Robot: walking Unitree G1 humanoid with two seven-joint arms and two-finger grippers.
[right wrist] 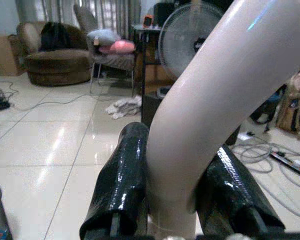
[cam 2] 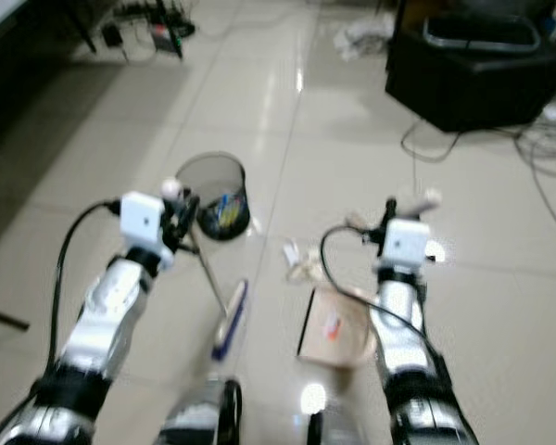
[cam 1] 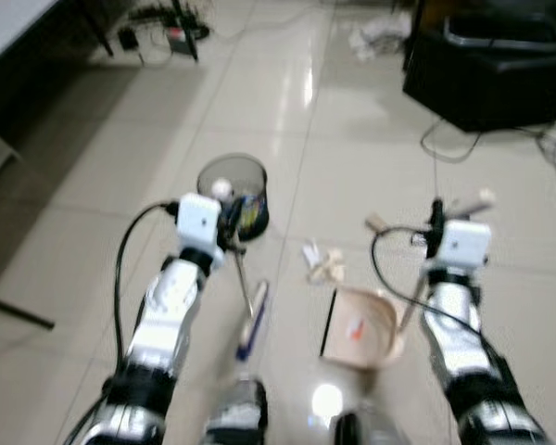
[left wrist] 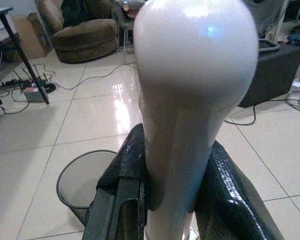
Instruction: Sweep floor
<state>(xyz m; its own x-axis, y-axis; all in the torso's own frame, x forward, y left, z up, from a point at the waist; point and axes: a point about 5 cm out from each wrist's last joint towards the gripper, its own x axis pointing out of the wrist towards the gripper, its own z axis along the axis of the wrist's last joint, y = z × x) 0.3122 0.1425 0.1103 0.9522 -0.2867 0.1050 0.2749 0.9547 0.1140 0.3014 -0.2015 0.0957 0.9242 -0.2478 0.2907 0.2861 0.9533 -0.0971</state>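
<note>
Left end effector (left wrist: 172, 200) grips broom (cam 1: 252, 315); right (right wrist: 172, 200), dustpan (cam 1: 361, 326).

Motion-blurred head views, wastebasket (cam 1: 233, 190) contents unreadable (colourful smear), paper scraps (cam 1: 324, 263) indistinct, broom head (cam 1: 252, 320) smeared

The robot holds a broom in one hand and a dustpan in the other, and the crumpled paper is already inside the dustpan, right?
Not quite. The crumpled paper lies on the floor beside the dustpan, as the left eye view shows. The left gripper holds the broom; the right gripper holds the dustpan.
</note>
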